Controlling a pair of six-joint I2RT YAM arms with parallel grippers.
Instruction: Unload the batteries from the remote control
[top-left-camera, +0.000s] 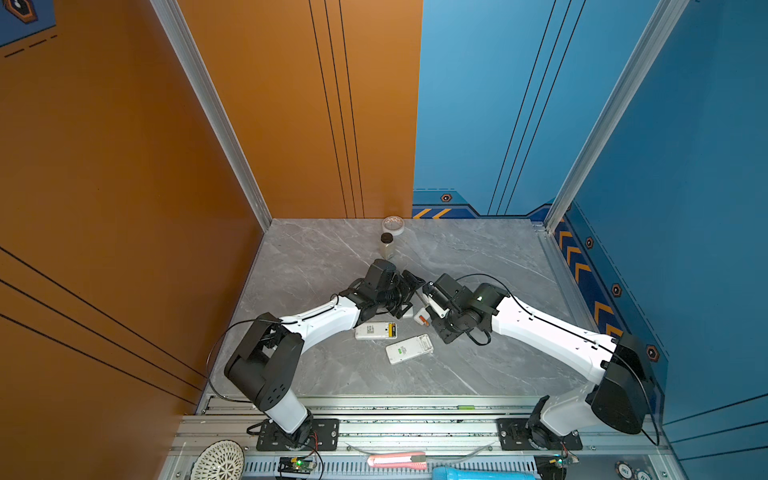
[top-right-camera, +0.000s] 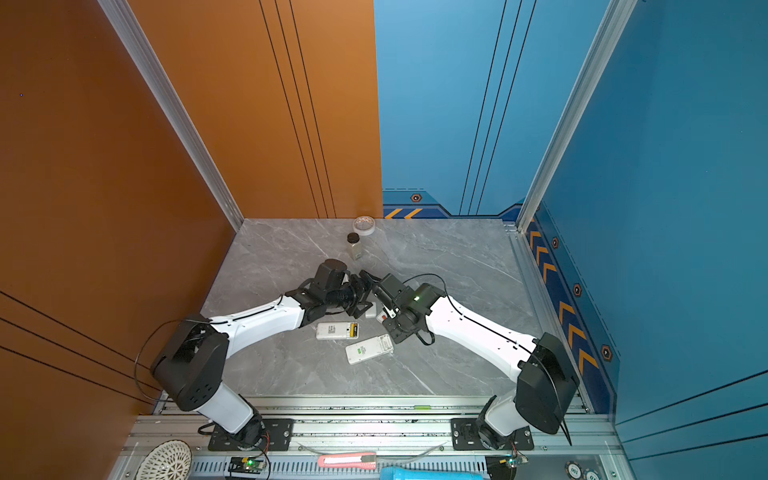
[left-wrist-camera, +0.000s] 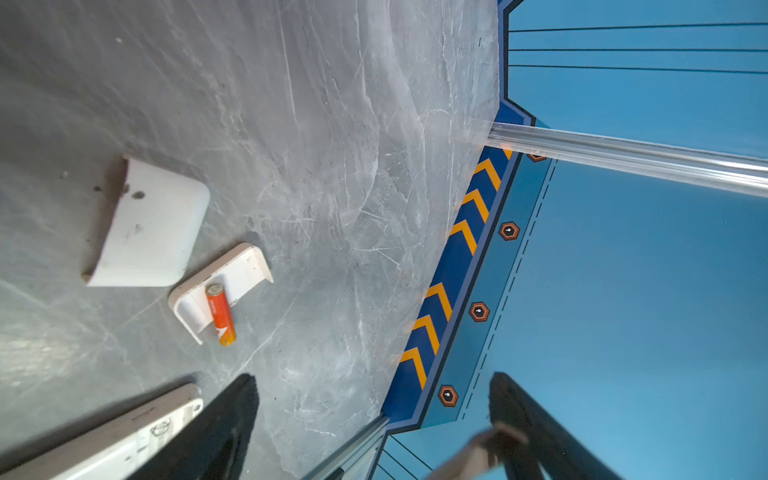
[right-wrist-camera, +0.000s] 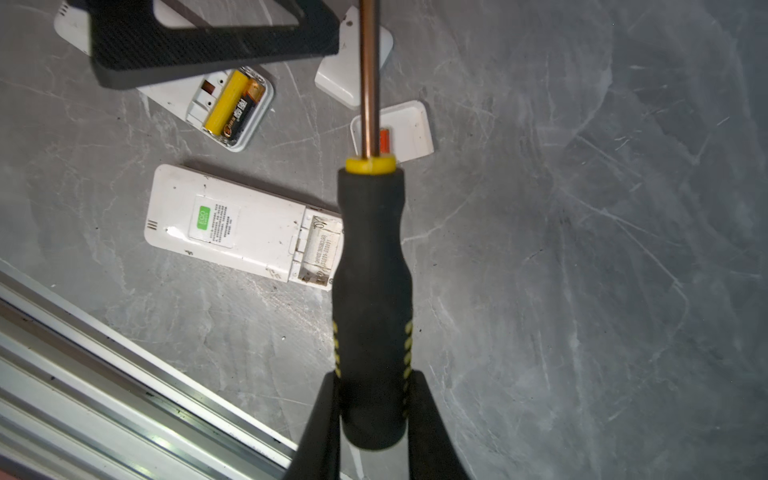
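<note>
Right wrist view shows my right gripper (right-wrist-camera: 374, 384) pressed together on the black handle of the screwdriver (right-wrist-camera: 372, 270), with the shaft pointing away over the loose covers. The yellow battery (right-wrist-camera: 227, 102) sits in the open bay of the remote (right-wrist-camera: 183, 97), off to one side of the shaft, its long axis across the remote's width. My left gripper (left-wrist-camera: 372, 378), fingers spread, hangs nearer to it, I judge. The orange-red battery (left-wrist-camera: 220, 313) lies already out, on a cover (left-wrist-camera: 245, 266).
</note>
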